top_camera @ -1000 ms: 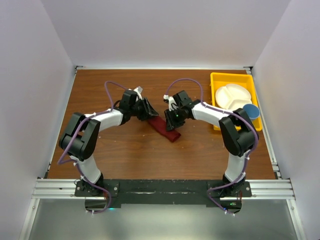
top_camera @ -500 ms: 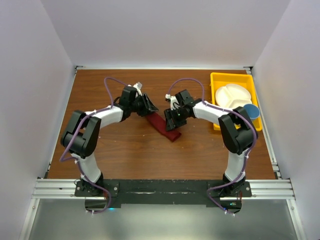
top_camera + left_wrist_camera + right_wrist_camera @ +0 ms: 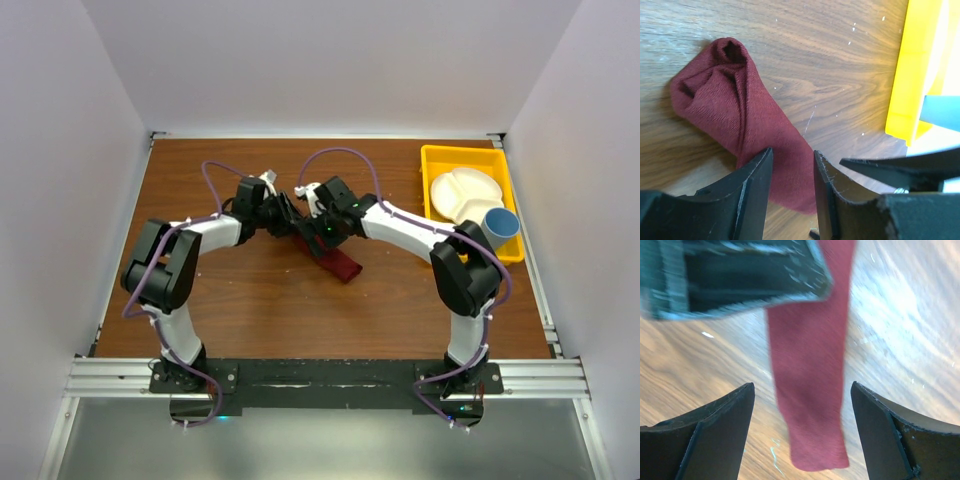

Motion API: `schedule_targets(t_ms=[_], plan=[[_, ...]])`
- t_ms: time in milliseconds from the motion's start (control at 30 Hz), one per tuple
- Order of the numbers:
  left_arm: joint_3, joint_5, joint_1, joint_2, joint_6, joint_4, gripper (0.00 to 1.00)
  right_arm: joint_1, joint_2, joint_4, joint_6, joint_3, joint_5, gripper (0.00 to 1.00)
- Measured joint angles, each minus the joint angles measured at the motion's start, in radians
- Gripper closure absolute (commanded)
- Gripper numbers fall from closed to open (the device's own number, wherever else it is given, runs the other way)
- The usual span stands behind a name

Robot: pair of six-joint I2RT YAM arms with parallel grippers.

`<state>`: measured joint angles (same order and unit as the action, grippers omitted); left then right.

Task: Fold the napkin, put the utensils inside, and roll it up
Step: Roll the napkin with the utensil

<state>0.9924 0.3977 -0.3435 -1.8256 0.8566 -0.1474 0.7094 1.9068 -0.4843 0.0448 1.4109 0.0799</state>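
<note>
The napkin lies on the wooden table as a dark red roll, slanting from upper left to lower right. In the left wrist view the napkin shows a spiral far end, and its near end fills the gap of my left gripper, whose jaws stand half apart, not gripping the cloth. My left gripper sits at the roll's upper-left end. My right gripper hovers close beside it, jaws wide. From the right wrist, the napkin runs between that gripper's spread fingers without touching them. The utensils are hidden.
A yellow tray at the back right holds a white divided plate and a blue cup. Its corner also appears in the left wrist view. The left gripper's finger crosses the top of the right wrist view.
My right gripper has opened wide and swung left along the roll, up next to the left gripper. The left gripper shifted only slightly and the napkin stayed put.
</note>
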Motion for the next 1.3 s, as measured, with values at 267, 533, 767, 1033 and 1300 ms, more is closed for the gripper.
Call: schedule_targets(t_ms=[267,533,767,1033,1300], plan=[[-0.024,0.016,0.058,0.107,0.023,0.003,0.56,0.07,0.012,-0.012,-0.056,0.033,-0.117,0.21],[-0.106,-0.008,0.136,0.232,0.076,0.002,0.53,0.106,0.02,-0.01,-0.091,-0.001,-0.177,0.2],[-0.137,-0.026,0.174,0.293,0.103,0.009,0.52,0.135,0.02,-0.008,-0.114,-0.04,-0.229,0.24],[-0.181,-0.021,0.206,0.337,0.111,0.015,0.52,0.136,0.045,0.017,-0.129,-0.06,-0.279,0.41],[-0.208,0.021,0.231,0.377,0.112,0.014,0.51,0.135,0.066,0.039,-0.134,-0.059,-0.293,0.73]])
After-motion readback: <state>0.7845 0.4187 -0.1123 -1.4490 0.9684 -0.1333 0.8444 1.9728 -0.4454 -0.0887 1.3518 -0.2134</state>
